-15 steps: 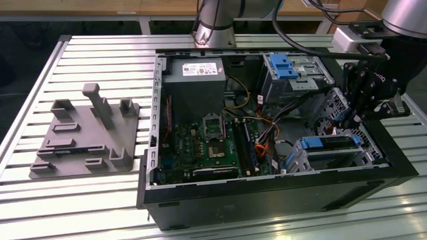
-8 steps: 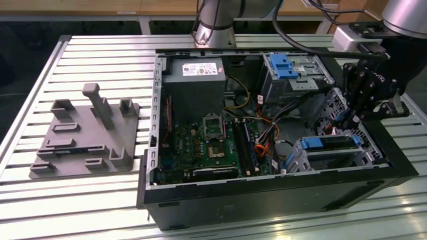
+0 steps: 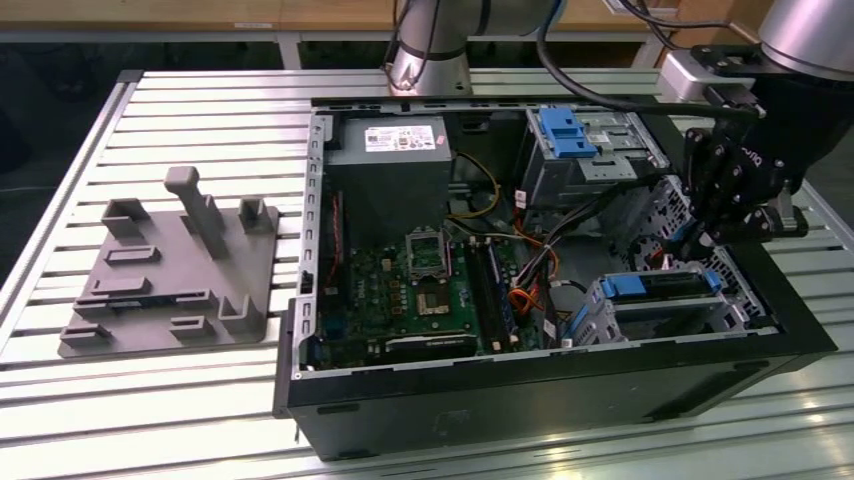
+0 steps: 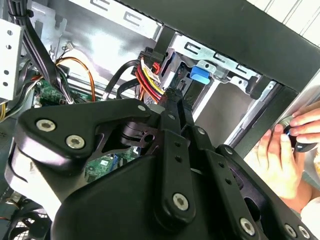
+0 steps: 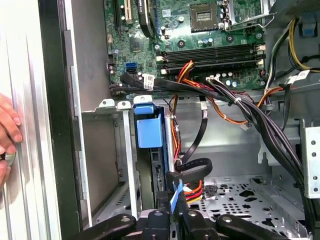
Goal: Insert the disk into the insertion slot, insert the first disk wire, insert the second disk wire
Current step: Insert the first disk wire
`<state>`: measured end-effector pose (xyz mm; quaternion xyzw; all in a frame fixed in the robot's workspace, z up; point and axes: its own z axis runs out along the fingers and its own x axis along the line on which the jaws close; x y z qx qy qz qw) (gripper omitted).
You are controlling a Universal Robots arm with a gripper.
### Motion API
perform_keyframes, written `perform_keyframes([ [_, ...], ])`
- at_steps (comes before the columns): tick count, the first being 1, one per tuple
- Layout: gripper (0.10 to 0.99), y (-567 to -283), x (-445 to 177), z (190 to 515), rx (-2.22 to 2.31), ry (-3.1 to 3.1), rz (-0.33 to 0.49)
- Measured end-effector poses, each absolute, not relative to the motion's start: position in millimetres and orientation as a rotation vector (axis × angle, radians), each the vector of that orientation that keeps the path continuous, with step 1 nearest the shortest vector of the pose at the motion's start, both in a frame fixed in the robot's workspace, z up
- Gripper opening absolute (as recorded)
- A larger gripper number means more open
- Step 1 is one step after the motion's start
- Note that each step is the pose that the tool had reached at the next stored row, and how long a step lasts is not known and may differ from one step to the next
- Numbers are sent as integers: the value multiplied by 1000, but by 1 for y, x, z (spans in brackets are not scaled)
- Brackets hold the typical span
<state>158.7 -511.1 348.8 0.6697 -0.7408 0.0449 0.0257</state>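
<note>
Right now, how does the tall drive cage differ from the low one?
The tall cage carries a blue latch on top; the low cage holds the blue-framed disk. The claw, shut on a cable, hangs by the low cage, apart from the tall cage. Both are grey sheet metal inside the computer case.

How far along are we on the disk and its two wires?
Done: the disk sits in the insertion slot, its blue handle at the mouth.
In hand: the gripper looks shut on the end of a black cable beside the disk.
Left: I cannot tell whether either wire is plugged in. The red-and-yellow wires lie nearby.
</note>
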Motion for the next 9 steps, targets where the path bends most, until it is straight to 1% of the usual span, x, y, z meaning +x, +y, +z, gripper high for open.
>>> perform_keyframes([
  [9,165,-511,161,348,2082,-2277,137],
])
